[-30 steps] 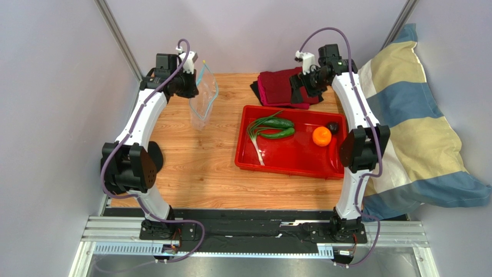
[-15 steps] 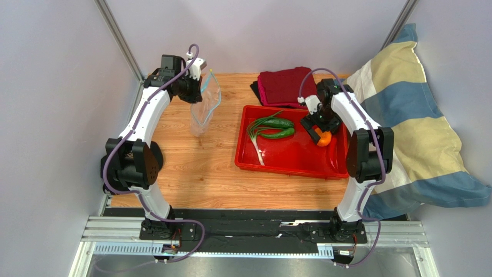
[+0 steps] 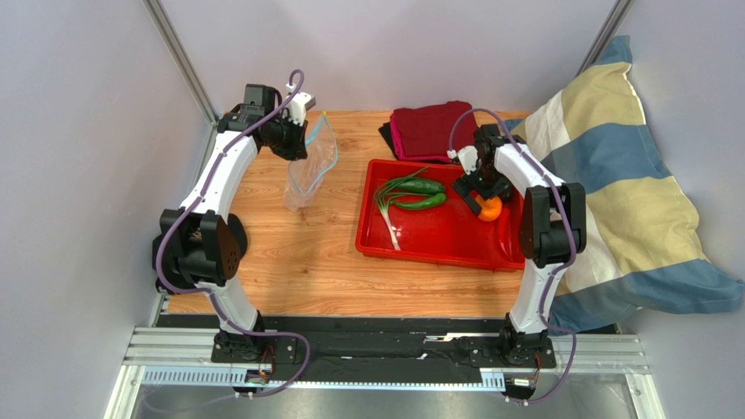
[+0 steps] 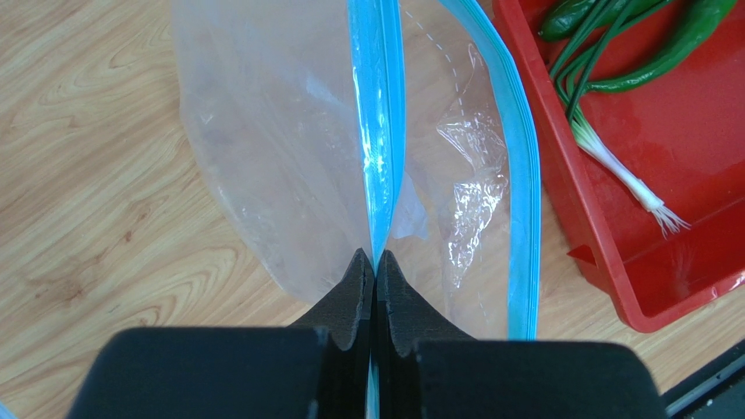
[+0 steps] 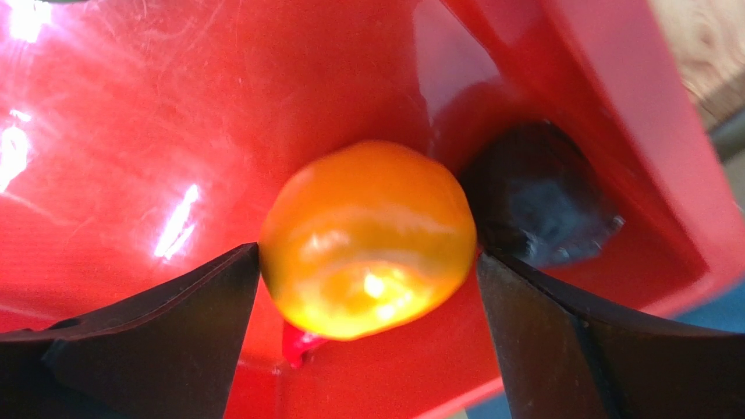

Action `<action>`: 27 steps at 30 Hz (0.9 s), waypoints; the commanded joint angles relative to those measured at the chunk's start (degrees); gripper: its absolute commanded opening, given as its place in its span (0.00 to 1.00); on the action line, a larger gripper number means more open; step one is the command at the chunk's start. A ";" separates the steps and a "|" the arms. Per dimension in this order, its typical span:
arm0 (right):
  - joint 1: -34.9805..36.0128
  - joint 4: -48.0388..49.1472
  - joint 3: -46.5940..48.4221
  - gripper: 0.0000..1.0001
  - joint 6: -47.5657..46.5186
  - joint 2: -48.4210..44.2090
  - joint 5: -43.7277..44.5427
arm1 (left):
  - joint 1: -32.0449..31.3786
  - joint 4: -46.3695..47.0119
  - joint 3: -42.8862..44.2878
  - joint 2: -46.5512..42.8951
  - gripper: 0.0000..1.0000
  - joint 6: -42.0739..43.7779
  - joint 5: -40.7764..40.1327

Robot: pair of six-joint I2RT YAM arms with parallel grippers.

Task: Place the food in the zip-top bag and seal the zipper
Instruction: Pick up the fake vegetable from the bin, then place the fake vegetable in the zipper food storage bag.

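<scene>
Right wrist view: the right gripper (image 5: 367,262) was open with its fingers on both sides of the orange fruit (image 5: 367,227) in the red tray (image 5: 131,131); the small dark round piece (image 5: 538,209) sat just beside it. In the left wrist view, the left gripper (image 4: 374,262) pinched one zipper (image 4: 378,113) edge, holding the zip-top bag (image 4: 262,148) mouth open just beside the tray.

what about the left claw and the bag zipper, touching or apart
Touching. The left wrist view shows the left claw shut on the zipper, with the blue strip running straight out of the pinch.
</scene>
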 commanded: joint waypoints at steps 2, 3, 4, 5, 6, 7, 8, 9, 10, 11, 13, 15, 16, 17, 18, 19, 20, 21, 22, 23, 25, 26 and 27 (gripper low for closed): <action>-0.20 1.49 0.79 0.97 -1.11 1.37 -1.66 | -0.12 -0.76 0.95 -0.22 0.00 0.83 3.09; -0.11 1.32 0.96 0.94 -1.20 1.46 -2.01 | -0.12 -0.94 1.12 -0.05 0.00 0.83 3.53; -0.20 0.27 1.40 0.86 -1.46 1.46 -2.80 | -0.03 -1.21 1.13 -0.05 0.00 0.83 3.80; -0.11 -0.26 1.84 0.82 -1.46 1.20 -3.24 | -0.03 -1.56 1.13 -0.05 0.00 0.74 4.23; -0.20 -0.88 3.58 0.77 -1.37 1.11 -5.25 | 0.15 -1.65 1.21 -0.13 0.00 0.66 4.59; -0.11 -2.36 4.82 0.69 -1.11 1.02 -7.35 | 0.32 -1.91 1.39 -0.05 0.00 0.22 5.11; -0.11 -3.25 6.48 0.65 -0.76 0.85 -8.51 | 0.50 -2.52 1.65 -0.05 0.00 -0.05 6.42; -0.20 -4.04 9.63 0.62 -0.32 0.85 -9.82 | 0.59 -2.87 2.09 0.04 0.00 -0.31 7.13; -0.20 -6.05 11.84 0.58 -0.14 0.76 -13.23 | 0.93 -3.31 2.35 0.13 0.00 -0.83 7.83; -0.02 -6.85 13.69 0.57 0.38 0.76 -15.09 | 1.02 -3.58 2.53 0.30 0.00 -1.10 8.89; 0.33 -9.57 20.08 0.55 0.91 1.02 -20.87 | 1.29 -3.93 3.15 0.48 0.00 -1.71 9.60; 1.20 -10.72 24.15 0.55 2.40 1.02 -25.63 | 1.46 -4.46 3.58 0.83 0.00 -2.16 11.26; 1.64 -9.68 26.43 0.55 3.19 0.24 -30.62 | 1.47 -5.16 3.76 1.01 0.00 -2.68 12.23; 2.08 -8.28 27.06 0.55 4.07 -0.38 -33.19 | 1.73 -5.68 4.11 1.27 0.00 -2.60 14.41; 3.57 -6.18 27.15 0.55 6.95 -1.17 -35.30 | 1.73 -6.04 4.64 1.62 0.00 -2.68 14.87; 4.45 -0.33 26.89 0.54 8.54 -2.92 -38.72 | 1.73 -6.48 4.90 1.88 0.00 -3.03 15.22; 5.42 3.12 25.85 0.52 10.04 -3.80 -40.32 | 1.73 -6.66 4.99 2.06 0.00 -3.21 15.92; 7.69 6.81 25.05 0.51 13.97 -4.68 -41.38 | 1.82 -6.74 5.17 2.41 0.00 -3.13 16.54; 8.84 15.46 23.83 0.51 15.84 -5.47 -42.87 | 1.82 -6.83 5.17 2.50 0.00 -3.21 16.98; 10.07 19.47 22.25 0.51 17.94 -6.44 -43.23 | 1.82 -6.83 5.08 2.59 0.00 -3.39 17.42; 13.77 28.15 22.06 0.51 21.89 -6.36 -44.19 | 1.99 -7.18 5.34 2.77 0.00 -4.00 17.60; 14.82 30.73 22.06 0.51 22.70 -5.93 -44.29 | 2.17 -7.45 5.52 2.85 0.00 -3.83 17.34; 15.44 33.54 20.67 0.51 23.58 -5.83 -44.64 | 3.13 -7.45 5.26 2.68 0.00 -3.31 17.16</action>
